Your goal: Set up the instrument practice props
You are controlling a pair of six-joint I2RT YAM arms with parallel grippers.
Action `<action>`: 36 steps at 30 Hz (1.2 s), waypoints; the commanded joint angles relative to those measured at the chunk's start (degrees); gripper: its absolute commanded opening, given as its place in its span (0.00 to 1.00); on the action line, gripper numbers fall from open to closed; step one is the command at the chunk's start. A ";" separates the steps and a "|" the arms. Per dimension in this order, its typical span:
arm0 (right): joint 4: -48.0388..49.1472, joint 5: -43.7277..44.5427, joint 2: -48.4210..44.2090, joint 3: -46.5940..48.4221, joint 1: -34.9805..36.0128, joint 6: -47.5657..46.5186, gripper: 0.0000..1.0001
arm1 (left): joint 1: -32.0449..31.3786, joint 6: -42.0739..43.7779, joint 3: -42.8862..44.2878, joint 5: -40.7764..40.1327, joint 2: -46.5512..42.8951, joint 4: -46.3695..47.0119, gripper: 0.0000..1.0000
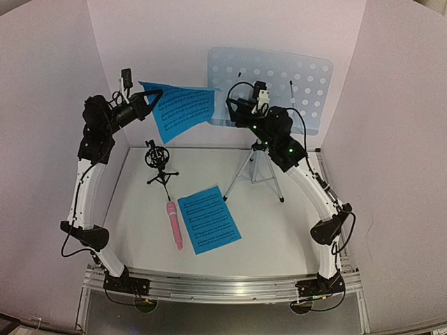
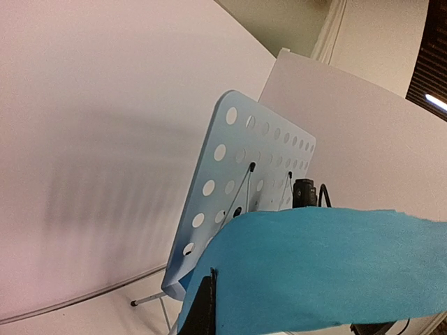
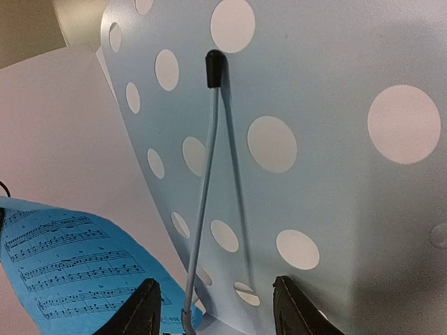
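The pale-blue perforated music stand (image 1: 279, 84) stands at the back on its silver tripod (image 1: 255, 171). My left gripper (image 1: 155, 98) is shut on a bright blue sheet-music page (image 1: 181, 108) and holds it in the air just left of the stand; the page fills the lower left wrist view (image 2: 328, 269). My right gripper (image 1: 234, 112) is open right in front of the stand (image 3: 314, 139), its fingers either side of a wire page retainer (image 3: 202, 209). A second blue page (image 1: 208, 218), the pink microphone (image 1: 174, 225) and the black tripod mic holder (image 1: 158, 162) are on the table.
White walls enclose the table on the left, back and right. A thin metal frame edge runs along the foot of the back wall. The metal rail (image 1: 223, 286) with both arm bases lies along the near edge.
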 commanded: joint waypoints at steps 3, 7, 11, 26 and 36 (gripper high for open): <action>6.62 1.42 1.09 2.89 0.07 2.54 0.43 | 5.73 -5.90 3.06 -6.42 -0.30 -2.64 0.00; 8.09 2.08 1.86 2.89 0.06 3.46 0.33 | 9.59 -11.41 4.57 -7.99 -0.03 -8.90 0.00; 8.13 1.86 2.31 2.90 0.06 4.17 0.25 | 10.05 -12.89 4.22 -11.55 -0.84 -15.93 0.00; 10.92 2.28 2.69 2.08 0.07 3.28 0.09 | 12.60 -18.18 1.60 -5.74 0.12 -14.34 0.00; 11.53 2.90 3.75 2.47 0.06 3.51 0.21 | 12.54 -15.62 -1.77 -3.05 -0.34 -12.48 0.00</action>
